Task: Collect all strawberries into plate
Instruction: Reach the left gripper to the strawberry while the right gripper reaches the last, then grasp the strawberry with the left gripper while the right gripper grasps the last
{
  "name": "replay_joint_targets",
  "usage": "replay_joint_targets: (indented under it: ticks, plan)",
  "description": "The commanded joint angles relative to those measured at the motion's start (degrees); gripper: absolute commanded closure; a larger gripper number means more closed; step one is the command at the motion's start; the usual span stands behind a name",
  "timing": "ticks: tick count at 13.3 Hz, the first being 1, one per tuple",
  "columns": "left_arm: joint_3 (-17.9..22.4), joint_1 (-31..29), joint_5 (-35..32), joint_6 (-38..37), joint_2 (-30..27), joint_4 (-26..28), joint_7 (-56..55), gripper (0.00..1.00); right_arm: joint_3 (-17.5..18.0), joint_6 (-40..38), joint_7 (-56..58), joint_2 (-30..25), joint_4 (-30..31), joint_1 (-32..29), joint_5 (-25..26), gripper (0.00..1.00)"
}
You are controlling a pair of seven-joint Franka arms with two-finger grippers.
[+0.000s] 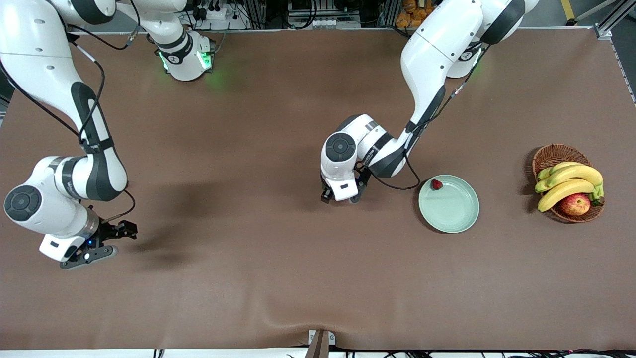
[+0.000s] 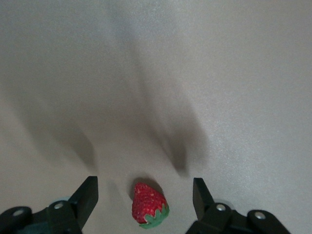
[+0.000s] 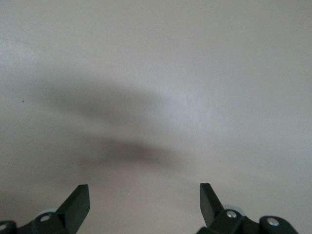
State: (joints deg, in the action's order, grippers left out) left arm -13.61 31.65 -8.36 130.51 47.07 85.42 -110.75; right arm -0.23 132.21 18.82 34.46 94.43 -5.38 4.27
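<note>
My left gripper [image 1: 341,199] is open and low over the middle of the table, beside the plate toward the right arm's end. In the left wrist view one strawberry [image 2: 148,204] lies on the brown mat between its open fingers [image 2: 145,185], touching neither. The arm hides that berry in the front view. The pale green plate [image 1: 454,211] holds another strawberry [image 1: 437,184] near its rim. No third strawberry is in view. My right gripper [image 1: 117,241] moves open and empty over bare mat at the right arm's end; its wrist view [image 3: 144,187] shows only mat.
A brown wicker basket [image 1: 554,151] with bananas [image 1: 569,181] and a red-yellow apple [image 1: 575,204] stands at the left arm's end of the table, beside the plate. The brown mat covers the whole table.
</note>
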Motion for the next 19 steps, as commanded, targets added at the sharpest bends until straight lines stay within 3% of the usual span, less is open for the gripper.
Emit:
replay_joint_targets:
  ticks: [1, 2, 6, 7, 10, 11, 15, 19]
  plan:
    - [0.51, 1.4, -0.96, -0.61, 1.53, -2.1, -1.84, 0.16, -0.91, 0.5, -4.4, -4.84, 8.21, -2.86, 1.09, 0.0]
    - [0.51, 1.4, -0.96, 0.0, 2.05, -2.36, -1.84, 0.2, -0.91, 0.59, -4.75, -5.28, 9.97, -4.18, 1.0, 0.0]
    - [0.51, 1.92, -0.87, 0.8, 3.9, -4.47, -2.28, 0.21, -0.91, 3.56, -11.06, -9.58, 19.63, -6.65, 0.74, 0.0]
    - [0.51, 2.02, -0.96, 1.24, 3.99, -4.47, -2.2, 0.27, -0.83, 5.4, -12.04, -9.85, 21.48, -7.7, 0.65, 0.0]
    - [0.77, 2.19, -1.04, 1.33, 4.25, -4.38, -1.58, 0.91, -0.65, 6.31, -12.84, -10.46, 25.17, -11.48, -1.36, 0.0]
    - [0.86, 2.19, -1.04, 1.33, 4.34, -4.38, -1.49, 1.0, -0.65, 6.56, -12.84, -10.9, 26.58, -12.01, -3.11, 0.0]
    - [0.86, 1.32, -3.85, 0.98, 2.42, -4.38, 1.06, 1.0, -0.74, 6.21, -12.84, -10.9, 27.65, -12.28, -9.98, 0.0]
    - [0.6, -3.42, -3.69, -5.42, -2.32, -4.38, 8.59, 1.0, -0.74, 6.21, -12.93, -10.73, 28.53, -12.63, -10.07, 0.0]
